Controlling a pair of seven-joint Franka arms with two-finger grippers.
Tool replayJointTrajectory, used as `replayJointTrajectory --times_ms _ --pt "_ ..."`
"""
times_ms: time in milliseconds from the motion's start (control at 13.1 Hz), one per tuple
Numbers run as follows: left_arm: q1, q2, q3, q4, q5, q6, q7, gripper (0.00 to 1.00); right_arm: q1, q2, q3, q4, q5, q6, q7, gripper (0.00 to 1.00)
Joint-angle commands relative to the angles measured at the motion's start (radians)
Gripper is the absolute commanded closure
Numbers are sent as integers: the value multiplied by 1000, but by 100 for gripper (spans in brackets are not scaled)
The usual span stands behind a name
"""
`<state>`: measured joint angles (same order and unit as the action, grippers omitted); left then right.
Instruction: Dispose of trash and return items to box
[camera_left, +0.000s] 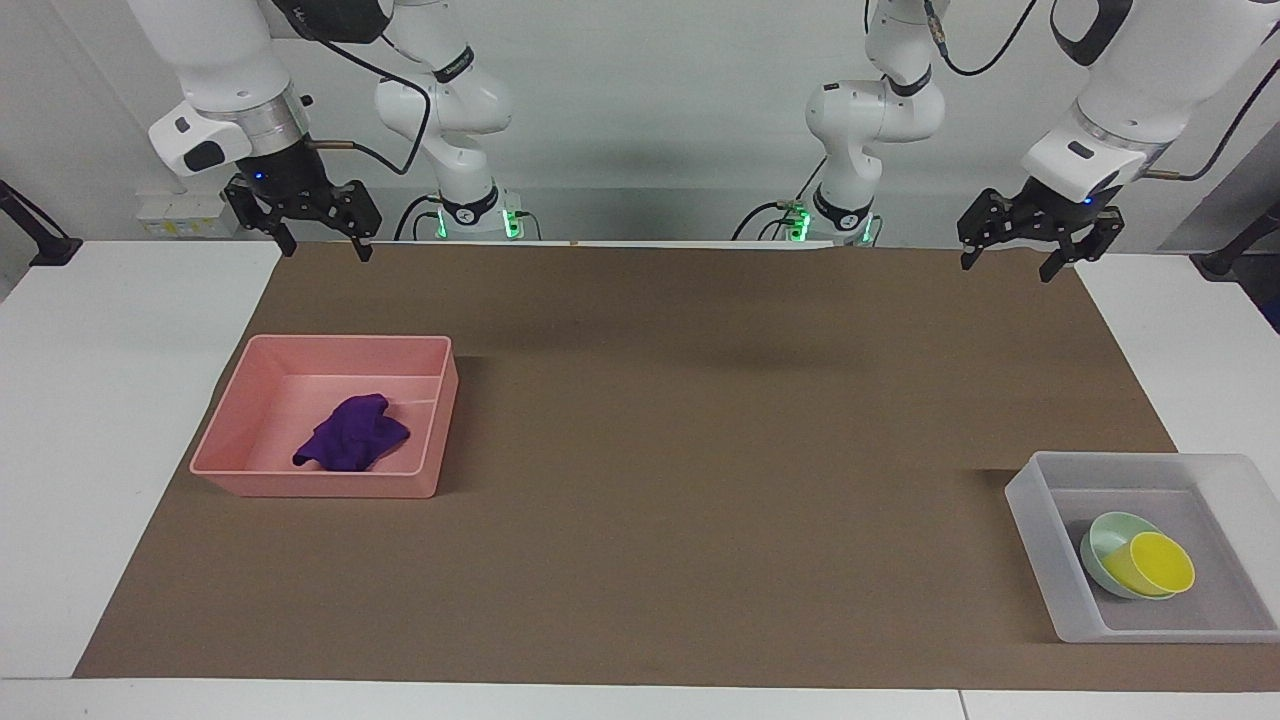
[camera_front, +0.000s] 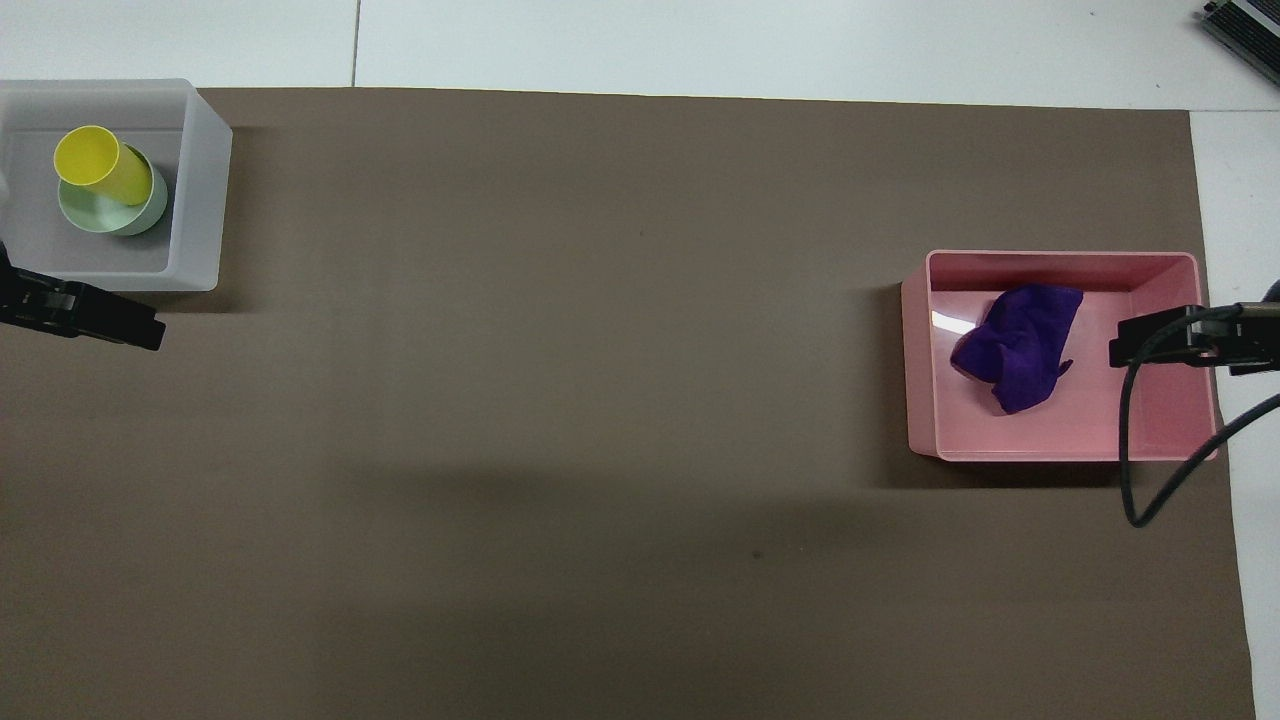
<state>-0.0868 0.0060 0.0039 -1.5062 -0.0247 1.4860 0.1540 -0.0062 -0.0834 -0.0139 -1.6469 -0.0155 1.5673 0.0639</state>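
The purple rag (camera_left: 352, 446) (camera_front: 1018, 345) lies in the pink tray (camera_left: 240, 410) (camera_front: 1170, 420) at the right arm's end. The yellow cup (camera_left: 1160, 564) (camera_front: 100, 166) sits in the mint-green bowl (camera_left: 1105, 540) (camera_front: 95, 212), both inside the translucent box (camera_left: 1035, 520) (camera_front: 205, 190) at the left arm's end. My left gripper (camera_left: 1011, 263) is open and empty, raised over the mat's edge by the robots. My right gripper (camera_left: 324, 247) is open and empty, raised over the mat's edge, and waits.
A brown mat (camera_left: 700, 450) (camera_front: 600, 400) covers the table between the tray and the box. A black cable (camera_front: 1135, 470) hangs from the right arm over the pink tray in the overhead view.
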Motion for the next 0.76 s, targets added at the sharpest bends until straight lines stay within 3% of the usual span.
replayJointTrajectory --times_ms 0,685 --pt "1 -29 7 -31 17 0 15 0 -8 -12 0 -5 11 -16 -24 0" --pt "1 -66 8 -63 35 -6 -24 0 -8 -12 0 -5 11 -16 -24 0"
